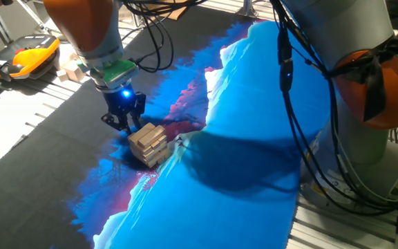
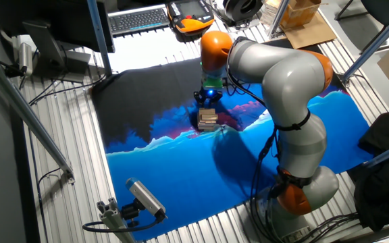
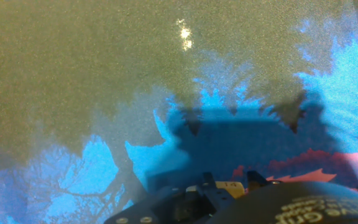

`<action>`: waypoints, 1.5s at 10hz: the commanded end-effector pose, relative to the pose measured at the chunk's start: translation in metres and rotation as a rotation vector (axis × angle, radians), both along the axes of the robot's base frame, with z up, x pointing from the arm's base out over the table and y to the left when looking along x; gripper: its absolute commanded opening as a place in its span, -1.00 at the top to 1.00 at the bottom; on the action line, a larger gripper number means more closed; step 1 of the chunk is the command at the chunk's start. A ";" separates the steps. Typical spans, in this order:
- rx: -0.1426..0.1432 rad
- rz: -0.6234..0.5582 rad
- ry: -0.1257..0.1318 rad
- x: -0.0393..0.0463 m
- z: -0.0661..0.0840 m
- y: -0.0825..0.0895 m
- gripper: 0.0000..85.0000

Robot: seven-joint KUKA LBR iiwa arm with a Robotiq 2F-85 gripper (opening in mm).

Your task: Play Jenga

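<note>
The Jenga tower (image 1: 148,143) is a small, low stack of pale wooden blocks, slightly askew, standing on the blue and black mat (image 1: 254,138). It also shows in the other fixed view (image 2: 207,119). My gripper (image 1: 124,119) hangs low just behind and left of the tower, close to its top edge, with its black fingers apart and nothing between them. In the other fixed view the gripper (image 2: 206,101) sits right above the tower. The hand view shows mostly mat, with a sliver of pale wood (image 3: 227,185) at the bottom edge.
Chunkier loose wooden blocks (image 1: 71,69) lie at the mat's far left edge. An orange teach pendant (image 1: 36,54) and a keyboard (image 2: 138,19) lie beyond the mat. The arm's base (image 2: 302,196) stands at the mat's near right, and a camera on a stand (image 2: 144,197) sits at the front.
</note>
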State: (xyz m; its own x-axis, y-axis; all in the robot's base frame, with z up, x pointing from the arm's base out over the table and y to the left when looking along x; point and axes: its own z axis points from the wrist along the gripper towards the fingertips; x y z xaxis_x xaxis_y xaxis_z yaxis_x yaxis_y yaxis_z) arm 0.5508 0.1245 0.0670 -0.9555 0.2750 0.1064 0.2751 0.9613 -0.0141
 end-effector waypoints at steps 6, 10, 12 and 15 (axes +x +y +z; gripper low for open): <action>-0.013 0.001 -0.022 -0.0018 -0.003 0.003 0.20; -0.021 0.006 -0.016 -0.0017 -0.004 0.001 -0.20; -0.020 0.005 -0.019 -0.0030 -0.006 0.001 -0.20; -0.023 0.003 -0.022 -0.0048 -0.008 0.003 -0.20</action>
